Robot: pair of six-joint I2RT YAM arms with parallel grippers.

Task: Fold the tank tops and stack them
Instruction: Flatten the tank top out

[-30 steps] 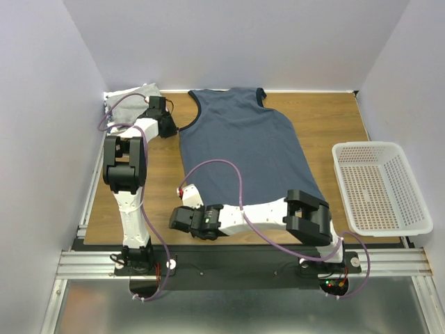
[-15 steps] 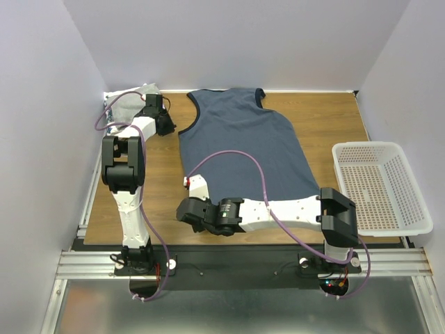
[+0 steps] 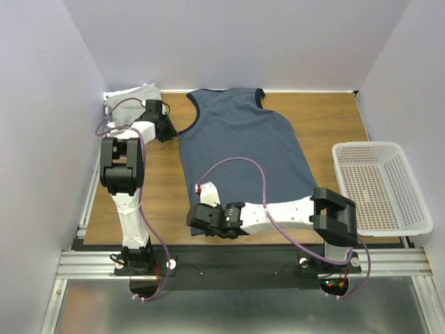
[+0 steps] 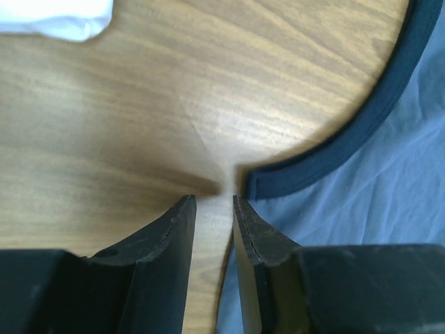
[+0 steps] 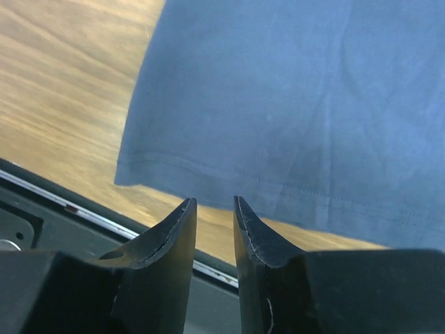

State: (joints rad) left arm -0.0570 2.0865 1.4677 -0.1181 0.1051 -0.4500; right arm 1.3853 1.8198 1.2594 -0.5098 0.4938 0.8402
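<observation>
Right gripper (image 5: 213,200) moved right, tank top (image 5: 299,90) hem just ahead

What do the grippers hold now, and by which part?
Nothing. The left gripper and right gripper stand open at the edge of the blue tank top.

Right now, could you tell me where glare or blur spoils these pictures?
Left wrist view: a bright sheen on the wooden table, and the pale cloth in the corner is blown out white. Right wrist view: the slate-blue tank top shows crisp hem stitching. Top view: evenly lit.
</observation>
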